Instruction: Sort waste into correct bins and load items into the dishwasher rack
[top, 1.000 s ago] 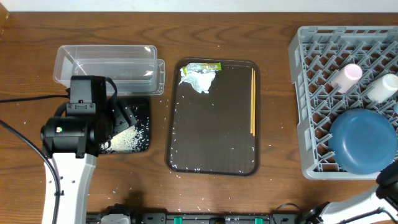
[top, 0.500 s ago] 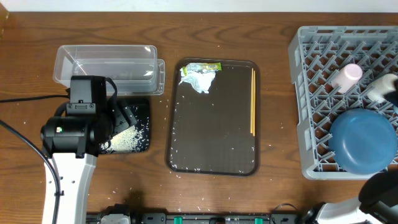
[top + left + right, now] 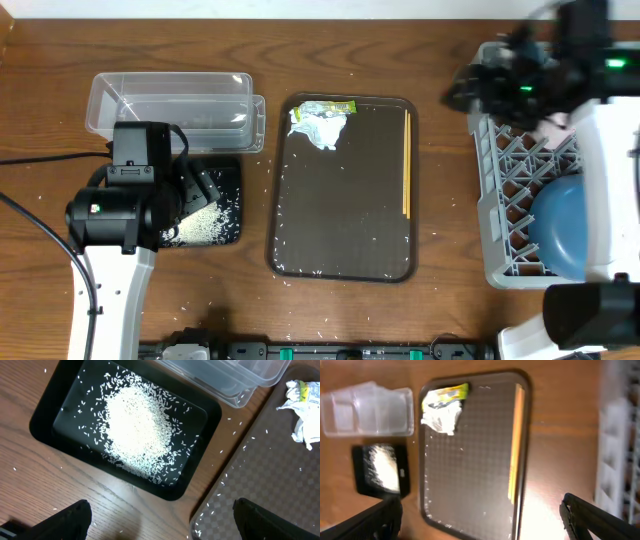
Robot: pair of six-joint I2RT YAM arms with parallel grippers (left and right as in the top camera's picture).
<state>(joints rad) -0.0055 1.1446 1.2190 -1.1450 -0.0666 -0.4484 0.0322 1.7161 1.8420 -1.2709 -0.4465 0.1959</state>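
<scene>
Though apart, left fingers (image 3: 72,522) empty.

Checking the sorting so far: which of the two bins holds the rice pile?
The shallow black tray, heaped with white rice; the clear tub beside it shows no pile.

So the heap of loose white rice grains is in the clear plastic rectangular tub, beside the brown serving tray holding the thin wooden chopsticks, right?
No: the rice heap lies in the shallow black rectangular tray, not the clear plastic tub, as the left wrist view shows. It does sit beside the brown serving tray holding the chopsticks.
</scene>
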